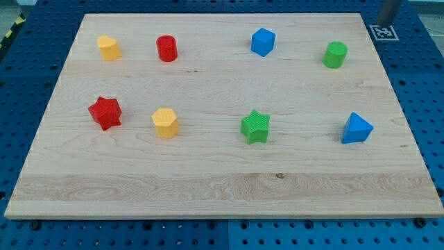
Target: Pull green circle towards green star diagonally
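A robotics lab bench: a wooden board (pixel 222 180) on blue perforated mounting plate (pixel 416 62), with a fiducial marker (pixel 381 31).

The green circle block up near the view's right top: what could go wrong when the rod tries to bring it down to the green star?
1. My tip sits off the wooden board, beyond the green circle block, so a glancing push may send the round block sideways.
2. An off-line push could miss the green star block and drift toward the blue triangular block.
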Robot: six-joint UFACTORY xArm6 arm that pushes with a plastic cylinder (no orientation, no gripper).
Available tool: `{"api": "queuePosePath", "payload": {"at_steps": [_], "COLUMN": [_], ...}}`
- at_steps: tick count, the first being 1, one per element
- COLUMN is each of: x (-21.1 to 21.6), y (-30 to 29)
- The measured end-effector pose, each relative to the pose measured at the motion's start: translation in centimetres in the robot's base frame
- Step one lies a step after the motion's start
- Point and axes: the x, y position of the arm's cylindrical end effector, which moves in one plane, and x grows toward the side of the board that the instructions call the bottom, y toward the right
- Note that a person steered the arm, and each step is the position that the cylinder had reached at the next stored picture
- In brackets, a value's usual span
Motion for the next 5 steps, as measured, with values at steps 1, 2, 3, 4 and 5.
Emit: {"api": "queuePosePath", "payload": {"at_steps": [1, 2, 3, 4, 5], "x": [4.3, 4.2, 4.2, 6.4, 8.2], "y": [-1.3, -2.8, -4.9, -7.0, -10.0]}}
